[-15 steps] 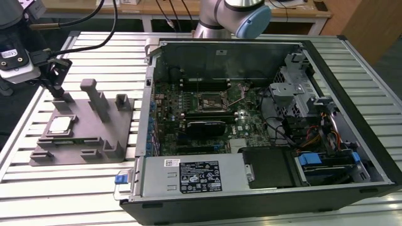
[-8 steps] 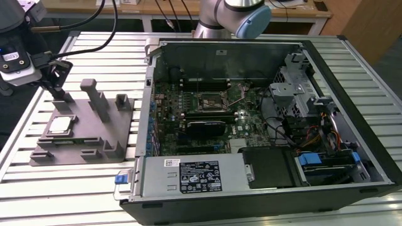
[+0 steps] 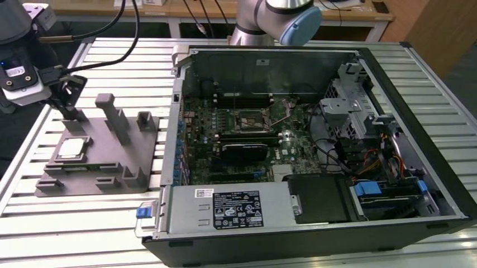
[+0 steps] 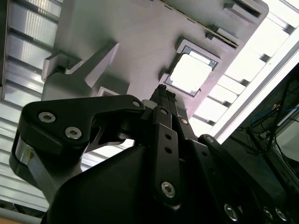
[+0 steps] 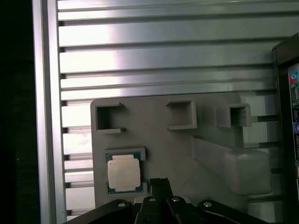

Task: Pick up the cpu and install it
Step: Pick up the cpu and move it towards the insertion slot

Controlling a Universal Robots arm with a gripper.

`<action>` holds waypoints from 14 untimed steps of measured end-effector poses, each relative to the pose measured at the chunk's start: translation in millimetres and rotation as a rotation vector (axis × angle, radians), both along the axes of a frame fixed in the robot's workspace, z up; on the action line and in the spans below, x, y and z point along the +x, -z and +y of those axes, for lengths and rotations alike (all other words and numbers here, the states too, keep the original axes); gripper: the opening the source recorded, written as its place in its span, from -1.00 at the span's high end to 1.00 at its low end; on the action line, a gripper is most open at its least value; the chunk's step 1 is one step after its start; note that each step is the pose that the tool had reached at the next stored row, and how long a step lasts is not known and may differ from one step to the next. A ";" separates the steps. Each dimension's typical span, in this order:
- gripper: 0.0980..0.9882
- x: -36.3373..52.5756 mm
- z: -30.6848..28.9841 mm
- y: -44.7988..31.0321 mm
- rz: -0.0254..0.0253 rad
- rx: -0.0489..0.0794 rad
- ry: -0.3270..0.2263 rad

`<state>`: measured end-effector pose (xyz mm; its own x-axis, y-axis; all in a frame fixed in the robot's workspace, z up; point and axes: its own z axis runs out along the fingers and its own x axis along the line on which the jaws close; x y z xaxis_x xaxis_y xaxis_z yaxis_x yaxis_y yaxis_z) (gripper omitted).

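The cpu is a thin square chip with a silvery top, lying flat in a recess of the grey plastic fixture on the exterior view's left. My gripper hangs above the fixture's far end, a short way above and behind the chip and apart from it. In both wrist views the cpu lies just beyond the gripper, whose black fingers are shut together and hold nothing. The motherboard's cpu socket sits inside the open computer case.
The fixture carries upright posts and a long ramp-like block close to the gripper. The case wall rises right beside the fixture. A slatted aluminium table lies under everything, with cables trailing behind.
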<state>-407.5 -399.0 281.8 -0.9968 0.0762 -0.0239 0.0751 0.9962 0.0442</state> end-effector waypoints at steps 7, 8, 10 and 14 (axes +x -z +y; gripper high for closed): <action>0.98 -1.1 0.0 6.6 0.0000 0.000 0.000; 0.98 -1.3 0.0 7.7 0.0000 0.000 0.000; 0.98 -1.6 0.0 10.0 0.0000 0.000 0.000; 0.98 -2.2 0.0 16.3 0.0001 0.000 0.000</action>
<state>-409.7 -398.9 265.6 -0.9968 0.0763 -0.0238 0.0752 0.9962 0.0442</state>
